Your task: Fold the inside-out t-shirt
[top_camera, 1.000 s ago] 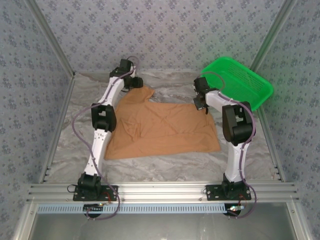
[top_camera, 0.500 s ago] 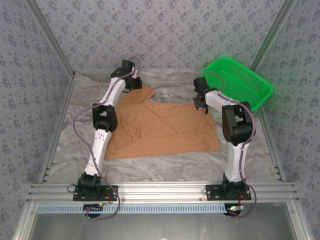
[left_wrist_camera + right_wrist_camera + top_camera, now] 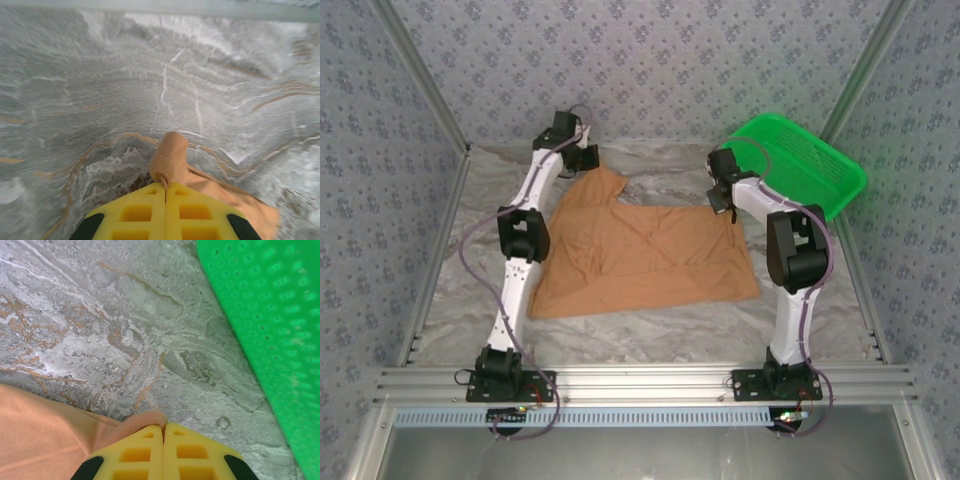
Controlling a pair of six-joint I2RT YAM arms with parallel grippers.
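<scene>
In the top view the left arm (image 3: 523,240) hides the left edge of the t-shirt (image 3: 650,255). In the left wrist view the marbled table (image 3: 100,75) is blurred toward the sides. In the right wrist view the green mesh basket (image 3: 265,330) and the t-shirt run off the picture's edges.

Soft matt wrinkled cloth t-shirt (image 3: 640,255), perforated green plastic basket (image 3: 800,165), marbled, perhaps smooth, table (image 3: 650,320).

L gripper (image 3: 165,186) now pinched onto t-shirt (image 3: 170,156) corner, a bit further back-left
</scene>
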